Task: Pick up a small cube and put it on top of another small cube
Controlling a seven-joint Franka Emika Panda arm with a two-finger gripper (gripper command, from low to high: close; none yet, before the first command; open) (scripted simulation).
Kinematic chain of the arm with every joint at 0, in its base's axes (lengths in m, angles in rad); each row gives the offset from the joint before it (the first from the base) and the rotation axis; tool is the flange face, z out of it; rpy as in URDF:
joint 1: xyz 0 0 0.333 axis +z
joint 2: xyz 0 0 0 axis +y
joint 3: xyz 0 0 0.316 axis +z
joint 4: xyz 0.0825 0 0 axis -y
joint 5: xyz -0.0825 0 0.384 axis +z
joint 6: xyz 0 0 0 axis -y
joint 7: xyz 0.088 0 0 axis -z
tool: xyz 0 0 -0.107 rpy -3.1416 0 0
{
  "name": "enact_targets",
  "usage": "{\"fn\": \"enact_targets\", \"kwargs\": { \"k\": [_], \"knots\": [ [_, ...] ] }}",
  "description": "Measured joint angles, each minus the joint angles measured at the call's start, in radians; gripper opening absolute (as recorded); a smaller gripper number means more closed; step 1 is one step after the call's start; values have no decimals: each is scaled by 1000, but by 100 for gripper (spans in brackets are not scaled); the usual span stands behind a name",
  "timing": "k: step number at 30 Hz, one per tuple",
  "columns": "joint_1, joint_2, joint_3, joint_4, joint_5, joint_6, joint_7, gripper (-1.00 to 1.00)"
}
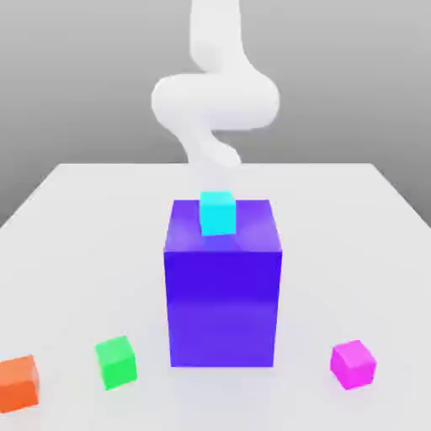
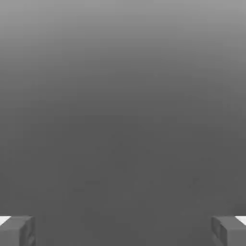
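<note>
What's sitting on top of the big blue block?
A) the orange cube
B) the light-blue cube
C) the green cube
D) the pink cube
B: the light-blue cube rests on the big blue block, while the other small cubes sit on the table.

The arm [image 1: 215,93] is plain white, built of smooth, rounded tubular segments with bulging joints, without visible markings, cables or screws. The gripper [image 2: 123,230] has two grey, blocky fingers [image 2: 18,231] with white upper edges.
</note>
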Motion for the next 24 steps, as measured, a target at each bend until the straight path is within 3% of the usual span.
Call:
{"fn": "enact_targets", "kwargs": {
  "k": [16, 24],
  "knots": [
    [59, 585, 214, -154, -92, 269, 170, 0],
    [156, 876, 252, -230, -150, 401, 262, 0]
  ]
}}
